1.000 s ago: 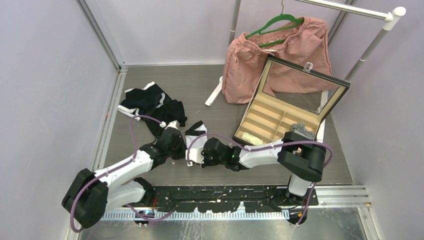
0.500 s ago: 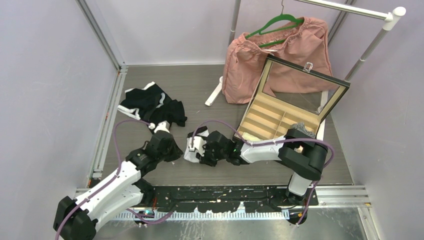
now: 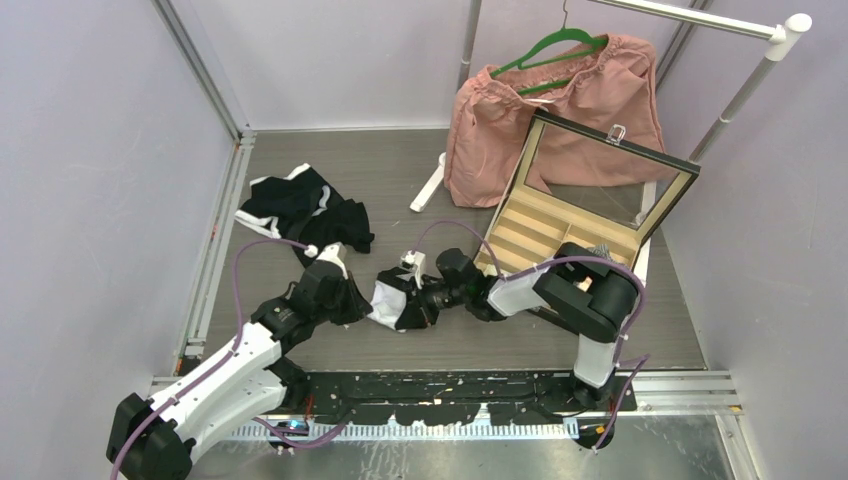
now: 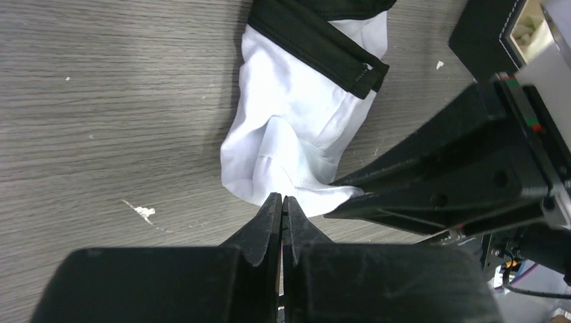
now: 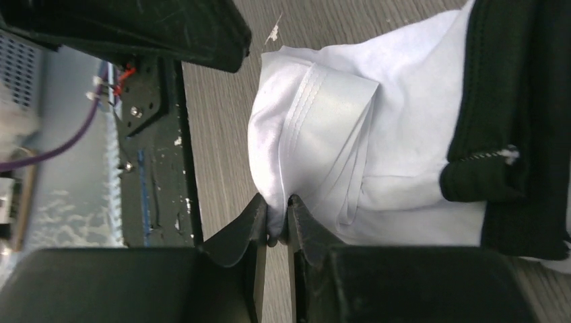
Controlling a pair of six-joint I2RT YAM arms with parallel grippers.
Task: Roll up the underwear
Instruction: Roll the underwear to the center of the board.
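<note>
The white underwear (image 3: 385,300) with a black band lies crumpled on the wood floor between my two grippers. In the left wrist view the white cloth (image 4: 296,134) lies just ahead of my left gripper (image 4: 281,202), which is shut and empty, its tips at the cloth's near edge. My right gripper (image 5: 277,225) is shut on a fold of the white cloth (image 5: 323,134); the black band (image 5: 512,101) runs along the right. In the top view my left gripper (image 3: 356,305) is left of the briefs and my right gripper (image 3: 414,308) is on their right. More black underwear (image 3: 300,210) lies piled at the far left.
An open compartment box (image 3: 560,235) with a raised lid stands behind the right arm. A pink garment (image 3: 560,110) on a green hanger (image 3: 555,45) hangs from a white rack (image 3: 740,95) at the back. Purple walls close in both sides.
My right wrist has turned while keeping hold of the white cloth, and the briefs have bunched up. My left arm rose a little and stayed just left of the cloth.
</note>
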